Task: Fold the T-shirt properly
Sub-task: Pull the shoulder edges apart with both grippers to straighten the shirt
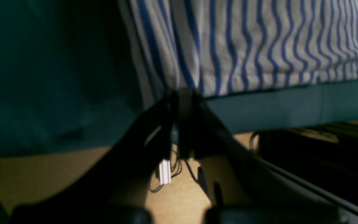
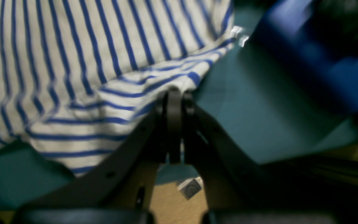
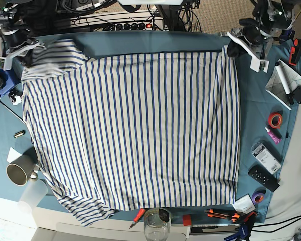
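Observation:
The T-shirt [image 3: 130, 125], cream-white with narrow blue stripes, lies spread nearly flat over the teal table cloth [image 3: 258, 100]. My left gripper [image 3: 232, 48] is at the shirt's far right corner. In the left wrist view its black fingers [image 1: 183, 93] are closed together on the hem corner of the T-shirt [image 1: 259, 46]. My right gripper [image 3: 29, 51] is at the far left, by the sleeve. In the right wrist view the right gripper [image 2: 174, 93] is shut, pinching the bunched edge of the T-shirt [image 2: 73, 62].
A mug [image 3: 17, 173] stands at the left front, a glass [image 3: 157, 223] at the front edge. Tape rolls [image 3: 276, 119], a remote [image 3: 263, 176] and hand tools [image 3: 220, 214] lie along the right and front. A blurred blue object [image 2: 322, 62] is close to the right gripper.

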{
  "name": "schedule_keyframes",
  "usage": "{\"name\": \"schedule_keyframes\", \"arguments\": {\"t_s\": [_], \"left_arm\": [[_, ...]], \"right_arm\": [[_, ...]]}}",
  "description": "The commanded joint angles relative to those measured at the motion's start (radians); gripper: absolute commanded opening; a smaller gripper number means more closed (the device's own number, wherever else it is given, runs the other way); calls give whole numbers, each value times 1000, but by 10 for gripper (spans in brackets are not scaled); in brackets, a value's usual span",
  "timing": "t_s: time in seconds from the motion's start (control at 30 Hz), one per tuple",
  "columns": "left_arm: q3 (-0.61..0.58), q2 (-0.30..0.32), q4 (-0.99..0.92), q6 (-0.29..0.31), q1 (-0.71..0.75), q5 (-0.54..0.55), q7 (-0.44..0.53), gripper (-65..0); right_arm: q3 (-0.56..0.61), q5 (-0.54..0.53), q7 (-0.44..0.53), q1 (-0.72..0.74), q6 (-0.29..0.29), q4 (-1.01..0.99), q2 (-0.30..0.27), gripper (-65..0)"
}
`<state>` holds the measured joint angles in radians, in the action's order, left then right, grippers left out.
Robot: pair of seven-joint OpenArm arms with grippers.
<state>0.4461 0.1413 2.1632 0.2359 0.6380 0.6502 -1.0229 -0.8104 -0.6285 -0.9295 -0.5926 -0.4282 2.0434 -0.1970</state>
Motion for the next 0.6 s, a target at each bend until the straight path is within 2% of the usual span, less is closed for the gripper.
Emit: {"name": "schedule_keyframes", "arguments": {"t_s": [0.0, 0.13, 0.3, 0.4, 0.5, 0.57], "left_arm": [[2, 6, 32, 2, 14, 0, 10, -650], [3, 6, 71, 2, 38, -4, 9, -650], [67, 6, 90, 2, 61, 3, 9, -650], [143, 6, 93, 3, 66, 50, -1, -650], [224, 6, 93, 58, 66, 103, -27, -650], [272, 6, 93, 63, 66, 154, -44, -650]], "right_arm": [[-27, -11, 11, -4, 0, 34, -16, -650], [-116, -32, -19, -6, 5, 83, -16, -650], [-275, -152, -97, -6, 5, 89, -16, -650], [-357, -193, -135, -6, 1, 89, -16, -650], [-398, -230, -172, -9, -2, 89, -16, -650], [-401, -247, -202, -9, -26, 89, -16, -650]]}}
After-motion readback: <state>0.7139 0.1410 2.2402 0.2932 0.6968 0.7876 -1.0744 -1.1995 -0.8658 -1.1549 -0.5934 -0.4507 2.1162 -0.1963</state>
